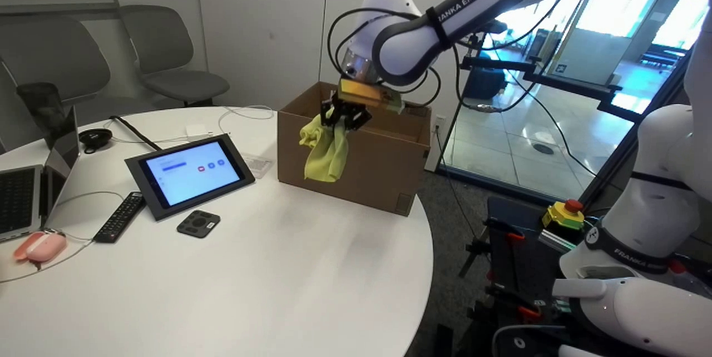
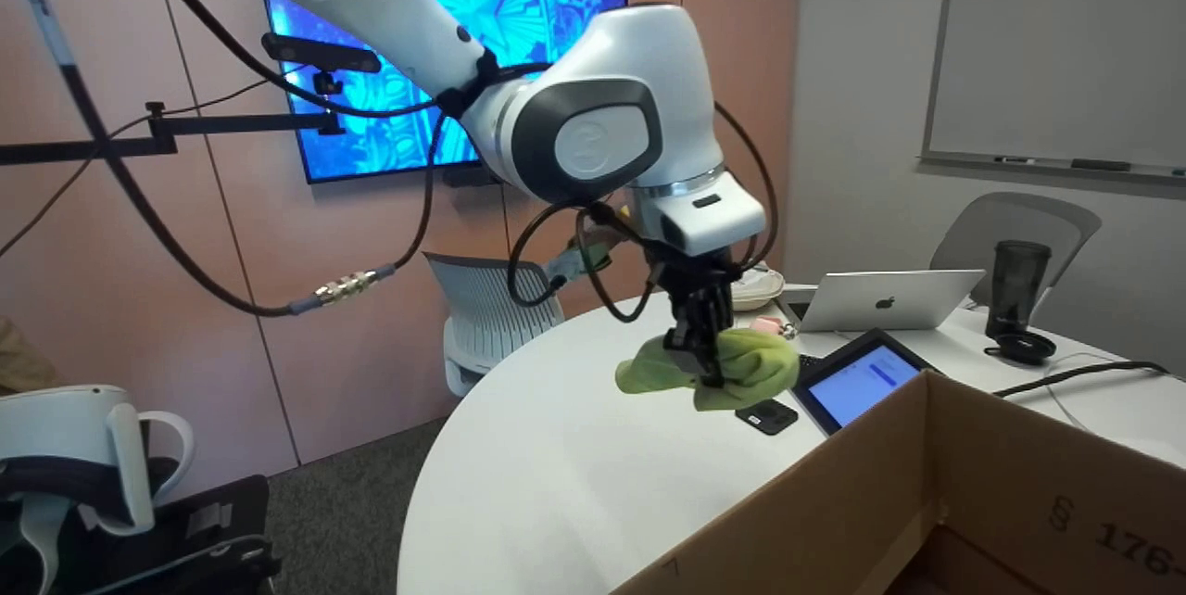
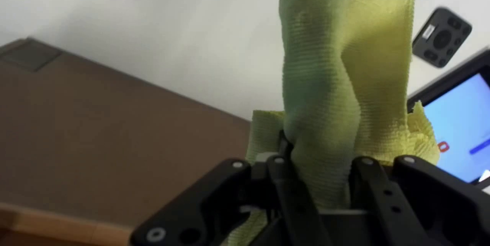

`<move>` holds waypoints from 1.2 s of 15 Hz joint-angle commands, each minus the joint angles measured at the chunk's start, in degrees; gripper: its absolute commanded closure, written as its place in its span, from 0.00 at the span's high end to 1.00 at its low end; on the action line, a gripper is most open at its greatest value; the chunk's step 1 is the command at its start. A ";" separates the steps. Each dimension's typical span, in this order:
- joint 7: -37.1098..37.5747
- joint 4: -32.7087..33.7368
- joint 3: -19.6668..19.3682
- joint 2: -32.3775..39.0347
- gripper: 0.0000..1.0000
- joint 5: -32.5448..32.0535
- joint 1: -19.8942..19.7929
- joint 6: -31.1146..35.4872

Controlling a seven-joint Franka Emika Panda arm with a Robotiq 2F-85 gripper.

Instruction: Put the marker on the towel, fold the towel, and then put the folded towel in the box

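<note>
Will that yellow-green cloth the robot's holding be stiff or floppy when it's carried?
Probably floppy: the towel hangs in soft folds below the jaws in an exterior view. It is likely light, as its edges look thin in the wrist view. Slipping out seems unlikely, since the jaws pinch a bunched part of it.

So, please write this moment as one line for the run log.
gripper: closed on yellow-green towel | towel: held above white table, outside cardboard box | marker inside towel: cannot tell
</note>
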 commanded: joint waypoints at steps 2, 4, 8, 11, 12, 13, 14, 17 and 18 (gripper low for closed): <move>-5.38 4.81 -2.31 -1.05 0.04 0.44 -7.49 -3.23; -4.34 7.70 -4.33 0.02 0.04 0.45 -10.07 -3.92; 0.43 12.74 -8.72 3.37 0.04 -1.20 -12.95 -3.93; 3.16 16.29 -10.89 7.47 0.04 -2.18 -13.50 -2.53; 4.43 17.84 -11.72 9.76 0.04 -3.42 -12.96 -1.90; 6.33 18.89 -12.74 11.91 0.04 -5.35 -12.02 -1.01; 8.37 20.19 -13.64 14.07 0.04 -7.42 -11.10 -0.94; 10.61 24.08 -13.40 21.12 0.04 -10.19 -10.18 -1.60; 9.41 24.85 -12.12 23.06 0.04 -9.49 -10.72 -1.47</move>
